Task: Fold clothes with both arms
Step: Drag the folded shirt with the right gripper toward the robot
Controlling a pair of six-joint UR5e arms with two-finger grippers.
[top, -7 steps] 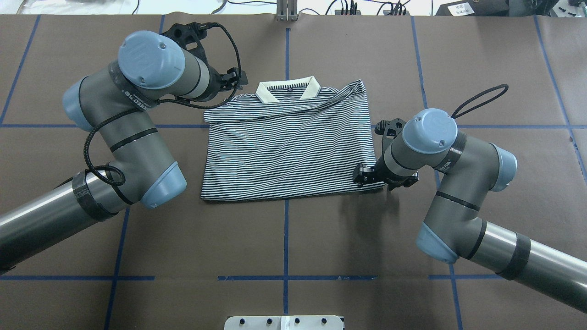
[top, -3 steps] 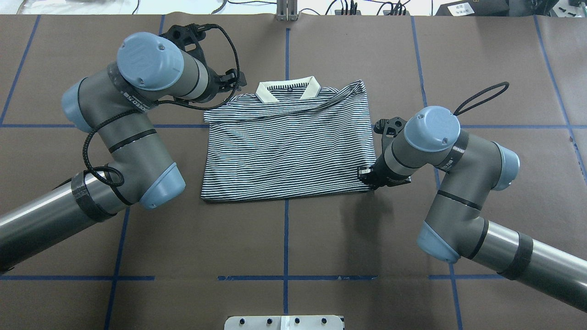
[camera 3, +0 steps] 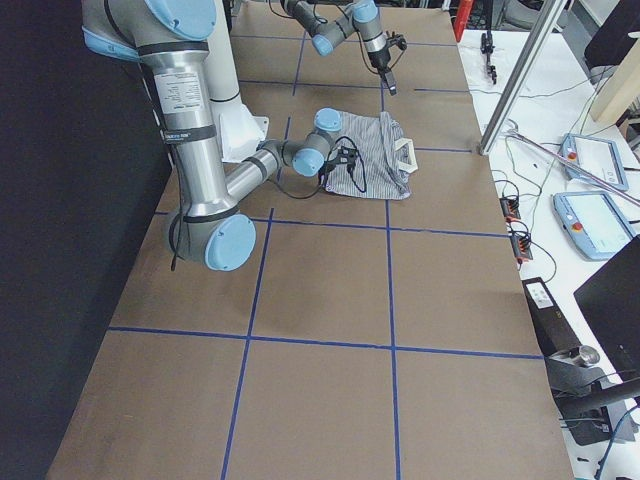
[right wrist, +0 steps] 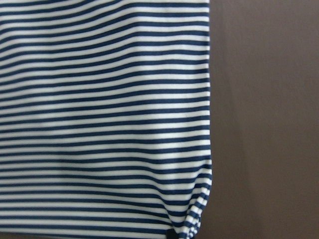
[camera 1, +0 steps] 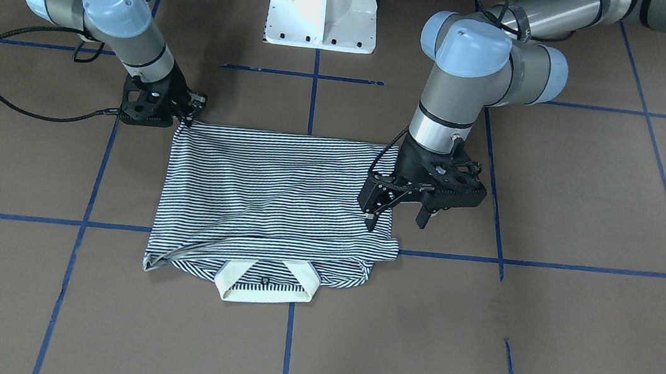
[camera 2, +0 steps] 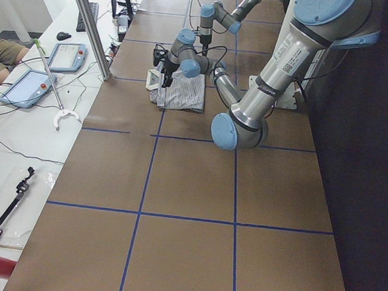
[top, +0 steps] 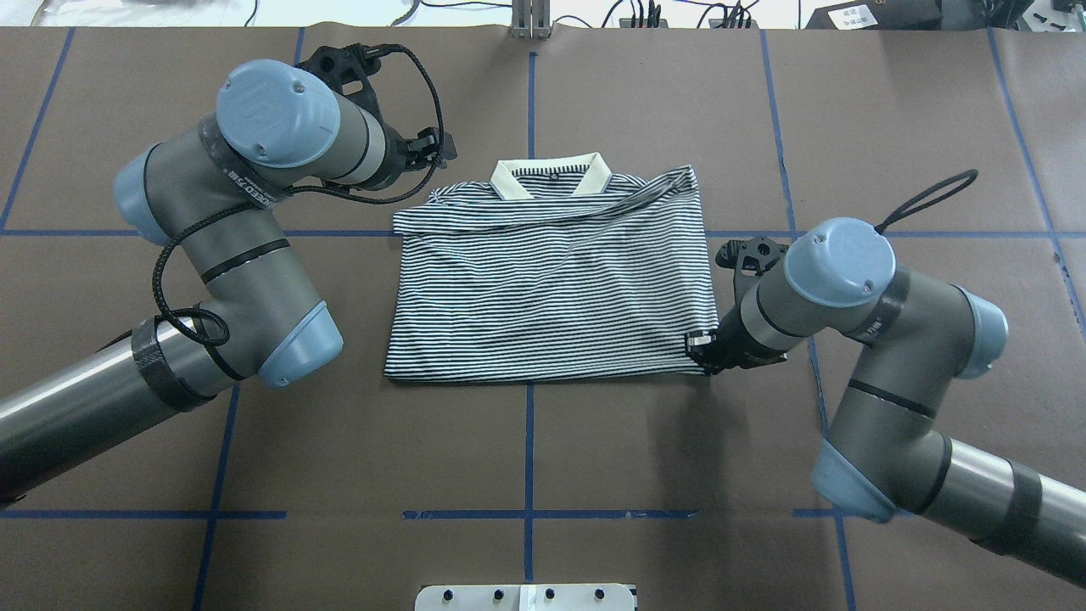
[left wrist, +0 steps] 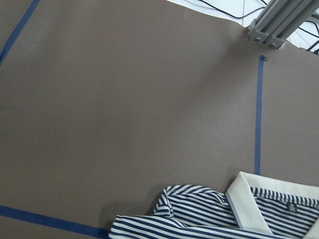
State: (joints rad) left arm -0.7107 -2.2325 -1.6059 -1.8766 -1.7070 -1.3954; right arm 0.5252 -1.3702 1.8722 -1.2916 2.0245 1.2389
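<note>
Pinching the hem corner of the striped polo shirt (top: 543, 280), the right gripper (top: 701, 348) is bunching cloth at its fingertips. The left gripper (camera 1: 396, 216) is hanging spread open over the shoulder edge. Both are working over a brown table (top: 645, 458) with blue tape lines (top: 529, 441). Beyond the fingers, teach pendants (camera 3: 590, 215) are lying on a white bench (camera 2: 8, 139). Lettering on the left arm (top: 246, 182) is showing too small to read.

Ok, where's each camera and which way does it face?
Front-facing: across the table, facing the white base; both arms, left gripper on view's right.
Overhead: behind the robot, looking down on the polo shirt; both arms.
Exterior left: table's end; left arm near.
Exterior right: other end; right arm near.
Left wrist: collar; no body.
Right wrist: shirt's edge; no body.
Front-facing and overhead share the shirt.
</note>
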